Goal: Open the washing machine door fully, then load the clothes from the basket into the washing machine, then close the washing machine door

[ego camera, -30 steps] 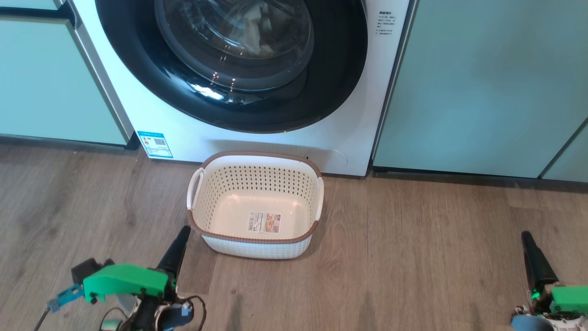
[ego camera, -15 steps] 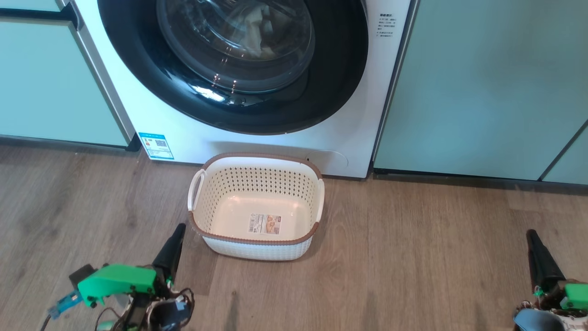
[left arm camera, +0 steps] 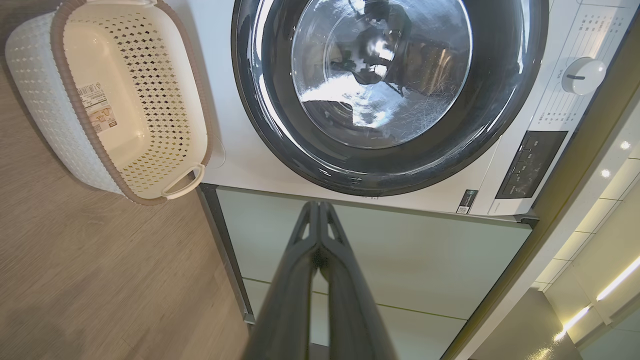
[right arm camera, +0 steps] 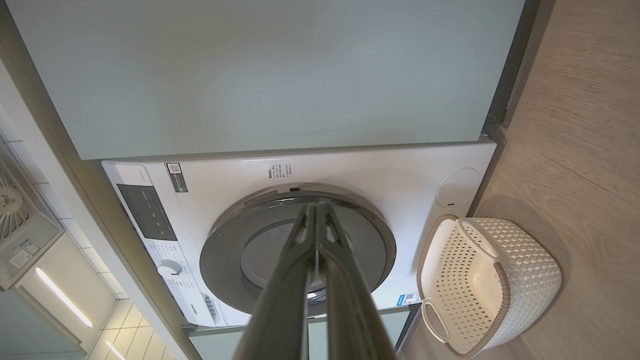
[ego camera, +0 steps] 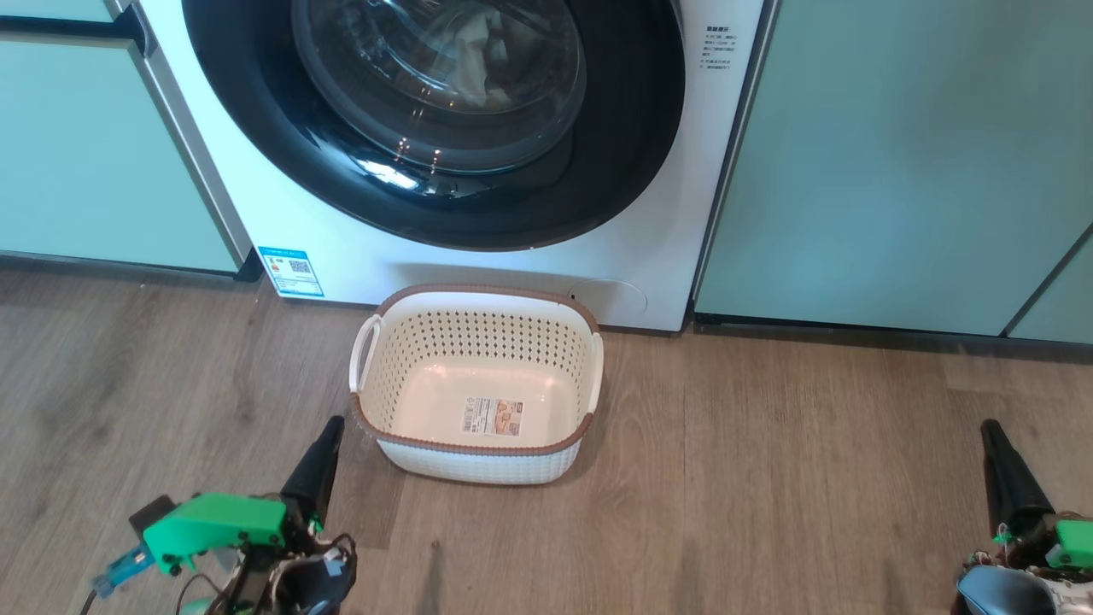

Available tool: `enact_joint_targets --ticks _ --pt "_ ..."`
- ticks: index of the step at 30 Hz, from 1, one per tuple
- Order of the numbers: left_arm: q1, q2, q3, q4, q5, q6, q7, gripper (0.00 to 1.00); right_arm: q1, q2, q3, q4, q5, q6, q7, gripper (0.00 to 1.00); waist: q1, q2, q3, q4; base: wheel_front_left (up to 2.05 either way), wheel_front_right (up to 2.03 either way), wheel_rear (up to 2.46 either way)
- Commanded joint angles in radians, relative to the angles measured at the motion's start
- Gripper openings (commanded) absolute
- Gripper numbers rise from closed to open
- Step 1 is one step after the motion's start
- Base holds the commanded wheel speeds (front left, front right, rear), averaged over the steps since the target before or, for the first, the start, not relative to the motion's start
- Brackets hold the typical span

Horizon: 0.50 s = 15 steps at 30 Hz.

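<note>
Big white front-loading washing machine (ego camera: 666,213): top cut off in the head view. Large round black-rimmed glass door (ego camera: 256,145): lay shut. Small white perforated plastic basket (ego camera: 478,465), brown-rimmed: stood on the floor (ego camera: 768,478) before the machine. Pale cloth garments (ego camera: 474,60): dim behind the glass, detail unclear. Left gripper (ego camera: 333,427), right gripper (ego camera: 989,427): fingers pressed together, holding nothing.

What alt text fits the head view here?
A white washing machine, its round door closed, pale clothes behind its glass, stands between pale-green cabinets. An empty white basket sits on the wood floor before it. The left end effector and right end effector, both shut, rise from the bottom corners.
</note>
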Motion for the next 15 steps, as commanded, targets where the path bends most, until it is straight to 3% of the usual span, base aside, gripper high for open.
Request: enact_joint_targets --ticks 1,15 --pt "-0.055 0.007 0.037 -0.028 -0.002 -0.009 0.003 0.0 -0.054 -0.018 0.014 -0.032 0.002 -0.003 0.007 0.0 0.0 0.0 0.0 0.0 0.0 0.0 0.0" --pt "-0.056 0.004 0.042 -0.028 0.002 -0.009 0.006 0.0 -0.054 -0.014 0.008 -0.032 -0.002 -0.003 0.011 0.0 0.0 0.0 0.0 0.0 0.0 0.0 0.0"
